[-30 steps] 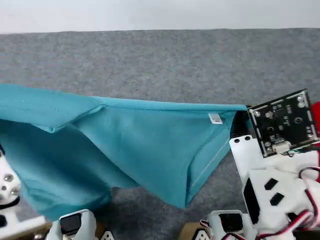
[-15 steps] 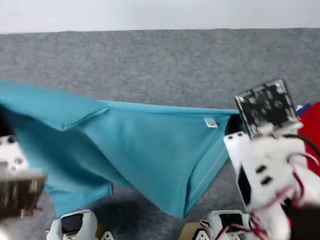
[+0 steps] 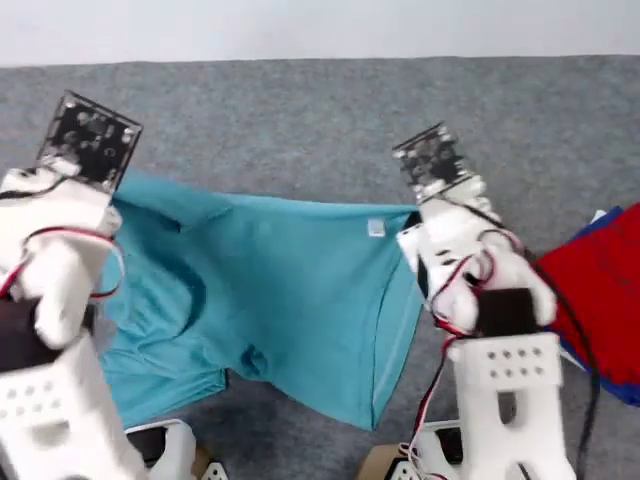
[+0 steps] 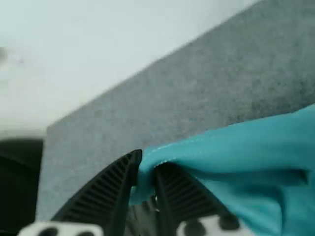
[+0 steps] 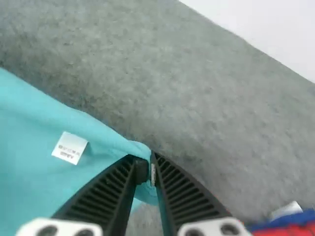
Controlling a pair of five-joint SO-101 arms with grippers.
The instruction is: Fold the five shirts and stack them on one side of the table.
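L grip: my left gripper point(image 4: 146, 164) is clamped tight on a bunched bit of the teal shirt point(image 3: 290, 300). The cloth is squeezed between the ribbed jaws, no gap to see.
R grip: my right gripper point(image 5: 147, 164) is pinched closed on the same shirt's upper edge, just beside the small white label point(image 5: 69, 147).
Arms: in the high view the L arm is at the left edge and the R arm is right of centre, with the shirt's top edge strung between them.
Why held so: I reckon two grips on one edge keep the cloth spread, so I can lay it flat or fold it w/o it balling up.
Shirt: centre-left of the high view. The lower part sags, rumpled, toward the bottom of the frame.
Others: a red shirt point(image 3: 600, 290) sits at the right edge on something blue point(image 3: 612, 388), apart from the teal one. Prob the stacking side.
Surface: grey felt-like table cover point(image 3: 300, 120). I expect cloth drags on it rather than slides.
Room: plain white wall point(image 3: 300, 25) along the top of the frame.
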